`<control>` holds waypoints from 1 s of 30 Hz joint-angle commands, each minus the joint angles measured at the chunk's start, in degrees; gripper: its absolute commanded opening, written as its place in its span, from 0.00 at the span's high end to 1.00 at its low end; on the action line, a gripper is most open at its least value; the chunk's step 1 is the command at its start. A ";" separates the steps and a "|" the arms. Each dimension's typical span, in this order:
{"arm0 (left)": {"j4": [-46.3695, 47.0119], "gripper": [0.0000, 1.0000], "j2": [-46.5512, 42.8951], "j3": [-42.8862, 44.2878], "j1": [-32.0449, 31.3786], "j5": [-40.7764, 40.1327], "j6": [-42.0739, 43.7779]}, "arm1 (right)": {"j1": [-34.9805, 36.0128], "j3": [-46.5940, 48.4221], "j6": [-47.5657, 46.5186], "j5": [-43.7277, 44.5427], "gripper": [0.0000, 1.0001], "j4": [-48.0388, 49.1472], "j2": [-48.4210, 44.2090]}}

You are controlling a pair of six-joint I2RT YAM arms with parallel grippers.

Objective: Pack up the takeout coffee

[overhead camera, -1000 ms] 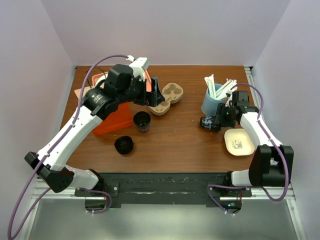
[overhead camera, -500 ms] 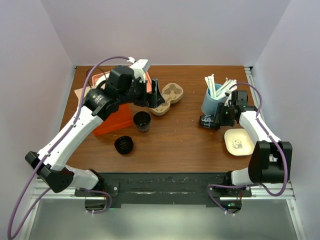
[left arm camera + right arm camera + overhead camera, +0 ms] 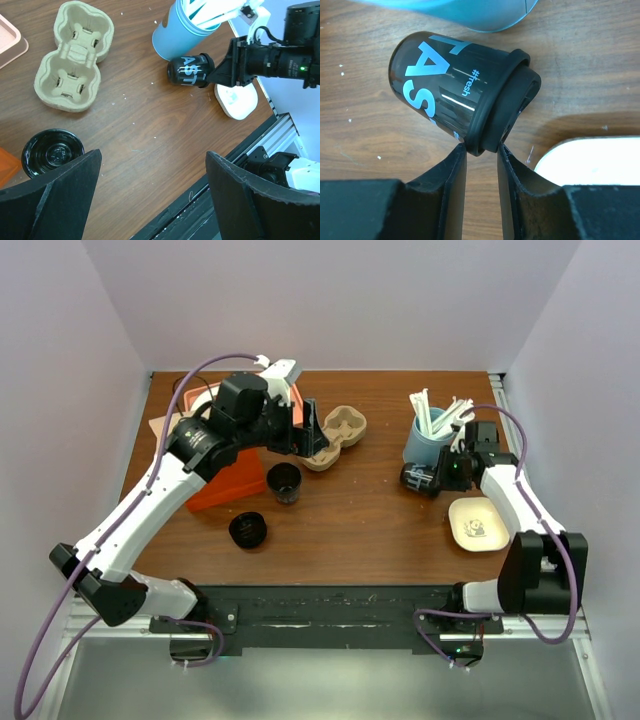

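From the right wrist, the blue cup [image 3: 470, 12] is sliced off by the top edge and the white plate [image 3: 592, 160] by the right edge, while the lettering on the coffee cup [image 3: 445, 90] wraps out of sight around its side. From the left wrist, the fingers [image 3: 55, 195] of the left gripper [image 3: 153, 155] are blurred dark shapes cut by the bottom edge, and a pink tray [image 3: 10, 35] and an orange box [image 3: 5, 167] show only as corners at the left edge. Overhead, the left arm [image 3: 150, 495] covers part of that box, and the print on the plate is too small to make out.
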 commanded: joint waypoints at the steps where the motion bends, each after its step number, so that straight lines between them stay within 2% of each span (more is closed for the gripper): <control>1: 1.92 0.10 -2.28 -1.24 -0.10 0.43 0.31 | 0.70 4.55 -0.20 3.21 0.76 -5.44 -5.30; 4: 2.27 0.11 -2.37 -1.95 -0.10 -0.36 0.84 | 1.58 8.07 -0.20 6.55 0.77 -11.33 -6.01; 10: 2.36 0.11 -3.33 -1.95 -0.10 -2.82 1.89 | 11.32 16.06 0.85 18.57 0.78 -23.99 -3.73; 20: 2.18 0.11 -5.35 4.81 -0.28 -4.14 2.24 | 20.91 33.27 2.61 34.40 0.78 -40.51 5.14; 24: 1.48 0.11 -6.76 7.71 -0.28 -6.16 2.24 | 24.69 38.30 2.34 39.06 0.78 -43.86 10.77; 30: 0.42 0.11 -7.38 14.57 -0.54 -6.61 1.01 | 28.73 39.45 3.22 41.62 0.79 -44.74 17.71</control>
